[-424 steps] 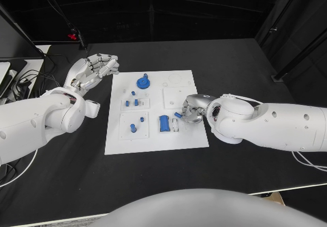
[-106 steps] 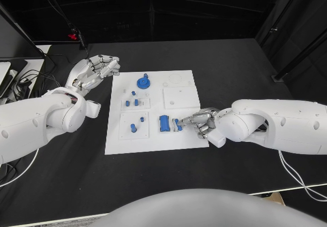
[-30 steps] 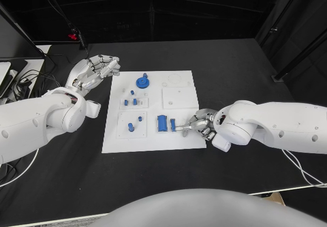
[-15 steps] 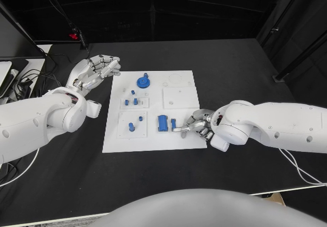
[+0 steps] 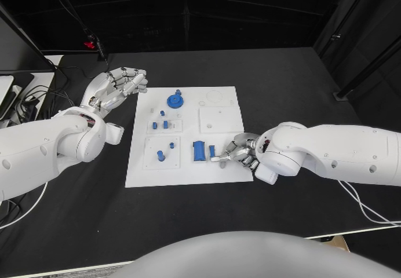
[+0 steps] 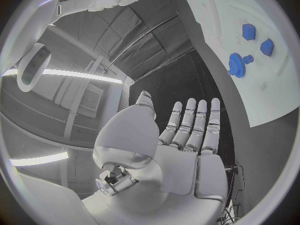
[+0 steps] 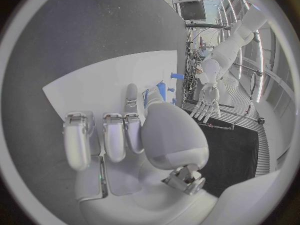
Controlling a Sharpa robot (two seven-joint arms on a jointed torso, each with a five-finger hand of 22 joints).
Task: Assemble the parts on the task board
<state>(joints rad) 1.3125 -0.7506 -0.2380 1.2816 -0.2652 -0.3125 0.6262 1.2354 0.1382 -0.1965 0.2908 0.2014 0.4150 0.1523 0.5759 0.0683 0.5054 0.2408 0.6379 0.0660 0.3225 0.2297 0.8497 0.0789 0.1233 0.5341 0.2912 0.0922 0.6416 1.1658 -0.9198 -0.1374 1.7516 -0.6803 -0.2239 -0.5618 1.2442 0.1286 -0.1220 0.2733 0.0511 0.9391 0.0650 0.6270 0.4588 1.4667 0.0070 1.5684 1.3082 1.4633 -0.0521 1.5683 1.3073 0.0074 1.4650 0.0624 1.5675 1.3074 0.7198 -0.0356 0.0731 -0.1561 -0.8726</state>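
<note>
Head view: white task board (image 5: 188, 168) at frame centre on the black table (image 5: 284, 75).
Right hand (image 5: 236, 152): at board's right edge, fingers at a small blue part (image 5: 212, 152).
Left hand (image 5: 119, 84): upper left, fingers spread, holding nothing.
Blue gear (image 5: 175, 101): board's top.

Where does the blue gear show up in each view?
Head view: blue gear at the white board's far end.
Left wrist view: the gear lies on the board beyond the left hand.
Right wrist view: cannot tell it apart.
Shared landmark: the white board.
</note>
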